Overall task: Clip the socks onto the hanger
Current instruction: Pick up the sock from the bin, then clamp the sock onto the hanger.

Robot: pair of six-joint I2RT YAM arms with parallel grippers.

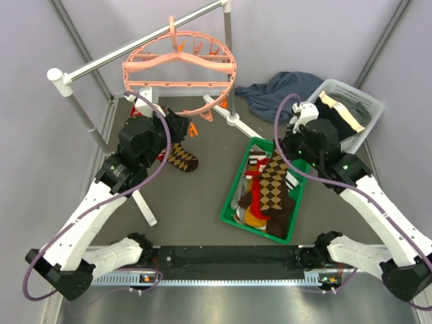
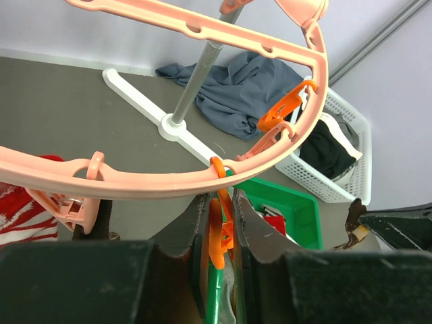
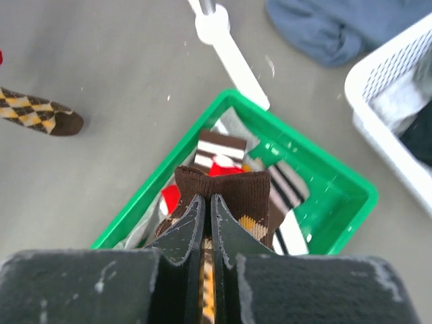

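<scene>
The salmon-pink hanger (image 1: 179,74) hangs from the grey rail. My left gripper (image 2: 219,199) is at the ring's (image 2: 155,181) near rim, shut on an orange clip (image 2: 219,233). A red-and-white striped sock (image 2: 17,209) shows at the far left under the ring. A brown argyle sock (image 1: 181,158) sticks out below the left wrist. My right gripper (image 3: 208,199) is shut on the brown cuff of another argyle sock (image 3: 233,189), which hangs down into the green bin (image 1: 233,202). Several more socks (image 1: 253,206) lie in that bin.
A white laundry basket (image 1: 364,108) with black and cream garments stands at the back right. A dark blue-grey cloth (image 1: 283,88) lies beside it. The rail's white foot (image 2: 145,101) and upright pole (image 1: 229,54) stand between the hanger and the bin.
</scene>
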